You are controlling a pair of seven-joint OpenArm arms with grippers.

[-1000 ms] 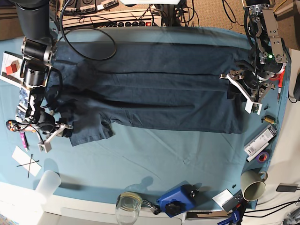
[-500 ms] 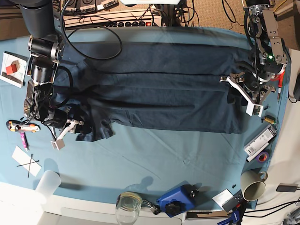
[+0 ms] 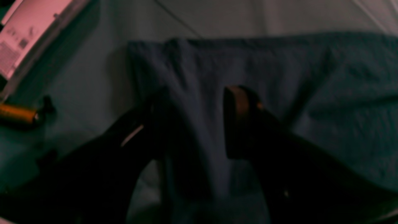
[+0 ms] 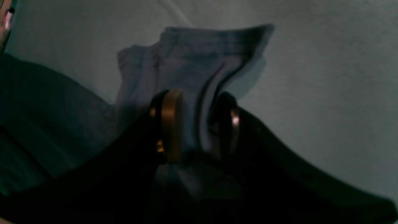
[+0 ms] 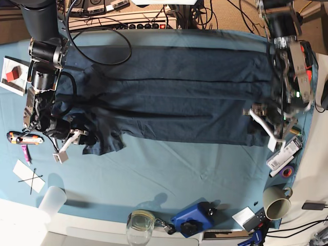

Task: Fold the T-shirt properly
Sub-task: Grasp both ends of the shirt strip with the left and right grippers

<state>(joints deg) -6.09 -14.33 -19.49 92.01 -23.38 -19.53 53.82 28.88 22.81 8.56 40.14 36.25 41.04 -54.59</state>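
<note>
The dark slate-blue T-shirt (image 5: 174, 92) lies spread flat across the table, with one sleeve bunched at the left of the base view. My right gripper (image 5: 69, 143) is at that sleeve. In the right wrist view it (image 4: 199, 127) is part open around a raised fold of the T-shirt (image 4: 199, 56). My left gripper (image 5: 264, 125) is well above the shirt's front right corner. In the left wrist view it (image 3: 196, 124) has its jaws apart, above the T-shirt's (image 3: 248, 62) edge, which lies flat beneath them.
The teal table cloth (image 5: 179, 164) covers the table. A mug (image 5: 277, 202), a white tube (image 5: 284, 154) and a tape roll (image 5: 288, 171) sit front right. A glass (image 5: 139, 225), a blue device (image 5: 192, 219) and a plastic cup (image 5: 51, 200) line the front. A cutter (image 5: 20, 137) lies left.
My left arm has swung toward the table's front, from the shirt's right edge to its front right corner. My right gripper has pulled the sleeve a little to the right.
</note>
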